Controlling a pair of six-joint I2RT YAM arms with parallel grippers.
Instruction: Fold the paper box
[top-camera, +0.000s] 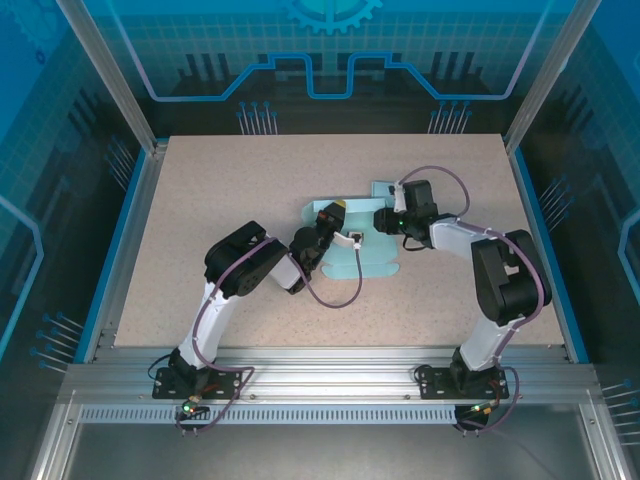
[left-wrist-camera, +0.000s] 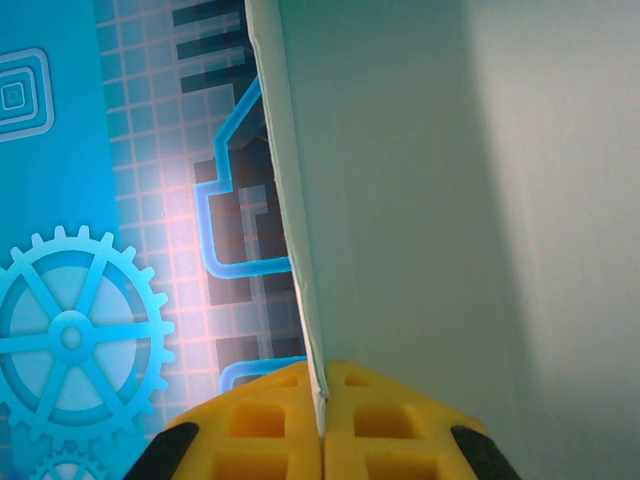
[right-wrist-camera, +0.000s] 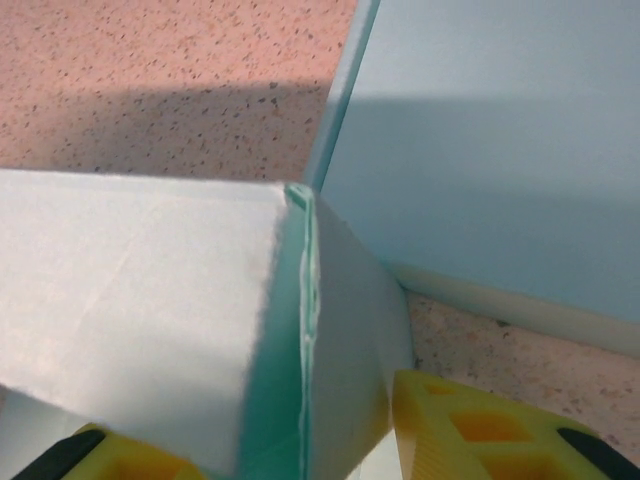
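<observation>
You are mid-fold: the box (top-camera: 357, 262) sits half-formed at the middle of the table (top-camera: 220, 180). Your left gripper (left-wrist-camera: 323, 390) pinches a raised panel (left-wrist-camera: 420, 200) by its edge. The right gripper (right-wrist-camera: 290, 440) straddles a folded corner (right-wrist-camera: 305, 260); I cannot tell if it grips. Next, I think, press that corner flat.

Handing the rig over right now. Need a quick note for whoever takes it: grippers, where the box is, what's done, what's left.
Left gripper: shut on the edge of an upright panel of the light teal paper box.
Right gripper: jaws apart, astride a folded corner of the box. I cannot tell whether they press it.
Box: in the middle of the speckled beige table, between both arms, with part of it lying flat.
Done: at least one panel raised and one corner creased.
Left: raise the flat panels and close the box.
</observation>
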